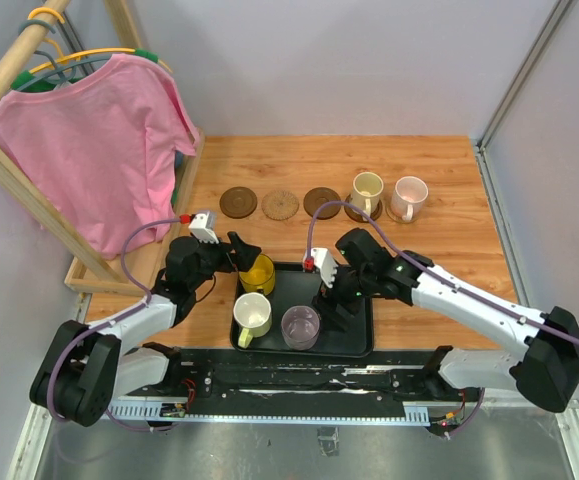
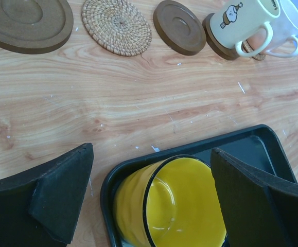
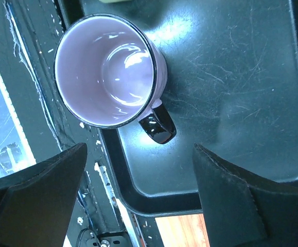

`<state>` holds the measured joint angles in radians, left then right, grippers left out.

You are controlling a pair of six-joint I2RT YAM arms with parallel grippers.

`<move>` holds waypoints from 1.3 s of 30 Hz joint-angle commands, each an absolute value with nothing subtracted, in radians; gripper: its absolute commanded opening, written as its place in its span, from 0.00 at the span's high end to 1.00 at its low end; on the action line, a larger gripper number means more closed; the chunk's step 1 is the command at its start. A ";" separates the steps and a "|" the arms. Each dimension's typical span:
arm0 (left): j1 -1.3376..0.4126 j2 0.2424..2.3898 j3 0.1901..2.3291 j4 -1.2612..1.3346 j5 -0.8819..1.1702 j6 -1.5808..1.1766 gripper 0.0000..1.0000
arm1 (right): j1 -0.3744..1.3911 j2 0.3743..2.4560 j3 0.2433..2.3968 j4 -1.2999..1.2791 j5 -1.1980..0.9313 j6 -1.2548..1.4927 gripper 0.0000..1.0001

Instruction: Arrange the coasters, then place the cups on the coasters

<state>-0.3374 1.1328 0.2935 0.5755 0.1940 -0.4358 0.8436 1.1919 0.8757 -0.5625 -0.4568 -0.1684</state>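
left gripper (image 2: 151,203) gapes wide around the yellow cup (image 2: 177,206) at 10 o'clock in the tray (image 2: 241,135), probably lining up a grab; right gripper (image 3: 138,198) is open and empty, just beside the purple cup (image 3: 107,72).

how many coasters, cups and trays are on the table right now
coasters: 5 (3 bare, 2 under cups)
cups: 5 (3 in the tray, 2 on coasters)
tray: 1
total: 11
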 commanded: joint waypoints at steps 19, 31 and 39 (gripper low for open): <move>-0.345 1.085 0.285 0.572 0.191 -0.439 0.00 | 0.875 1.372 0.917 -0.578 -0.524 -0.248 0.16; -0.344 1.095 0.282 0.583 0.193 -0.443 0.00 | 0.874 1.418 0.959 -0.575 -0.560 -0.285 0.17; -0.345 1.090 0.282 0.578 0.189 -0.441 0.00 | 0.877 1.456 0.966 -0.577 -0.600 -0.282 0.26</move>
<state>-0.3374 1.0992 0.2935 0.5701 0.1932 -0.4435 0.8604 1.4467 0.9398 -0.5739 -0.5674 -0.2665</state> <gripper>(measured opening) 0.994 0.769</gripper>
